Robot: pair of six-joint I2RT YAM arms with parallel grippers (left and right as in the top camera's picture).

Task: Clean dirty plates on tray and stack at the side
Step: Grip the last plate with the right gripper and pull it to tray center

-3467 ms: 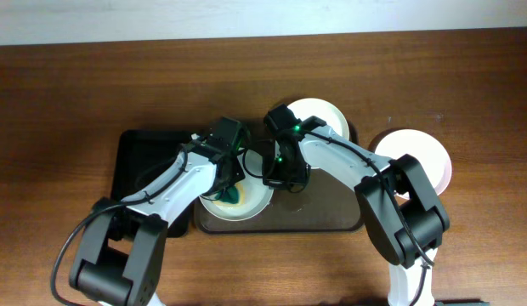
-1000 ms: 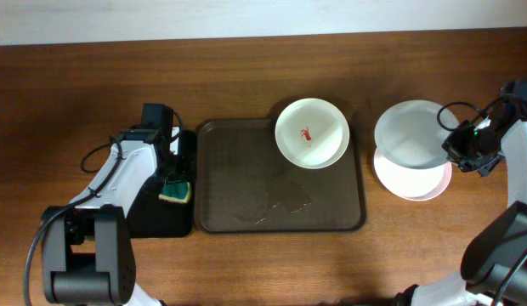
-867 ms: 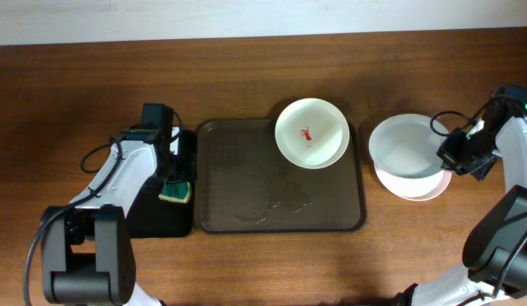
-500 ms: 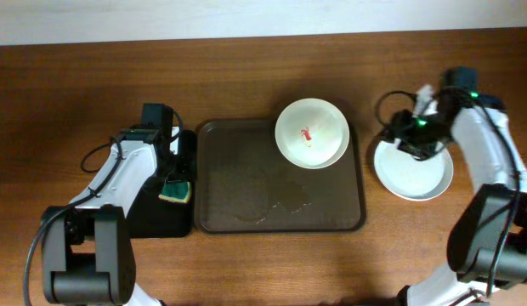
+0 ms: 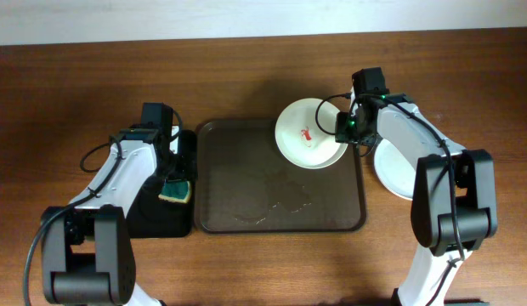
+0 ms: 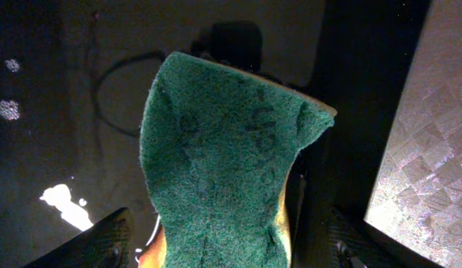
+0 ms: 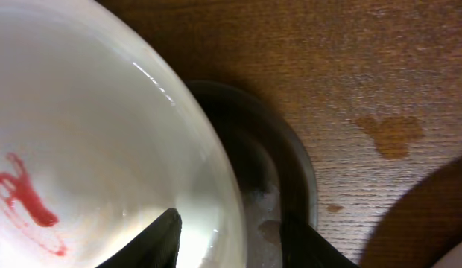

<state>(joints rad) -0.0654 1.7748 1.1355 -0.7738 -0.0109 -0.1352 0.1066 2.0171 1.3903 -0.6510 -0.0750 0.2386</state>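
Observation:
One white plate (image 5: 310, 133) with a red smear (image 7: 22, 197) sits on the far right corner of the brown tray (image 5: 246, 178). My right gripper (image 5: 348, 127) is open astride this plate's right rim (image 7: 229, 219), one finger inside the dish and one outside over the tray corner (image 7: 272, 171). Two stacked plates (image 5: 395, 174) lie on the table right of the tray, partly hidden by the right arm. My left gripper (image 5: 174, 170) hovers open over a green sponge (image 6: 223, 164), its fingers (image 6: 115, 238) standing off on either side.
The sponge (image 5: 176, 189) lies on a smaller black tray (image 5: 149, 212) left of the brown one. A wet patch (image 5: 285, 200) marks the brown tray's middle. Bare wooden table (image 5: 263, 76) surrounds everything.
My right gripper set a white plate down on the stack at the right, let go, and swung left to the rim of the smeared plate. The left arm has set the sponge down on the black tray and let go.

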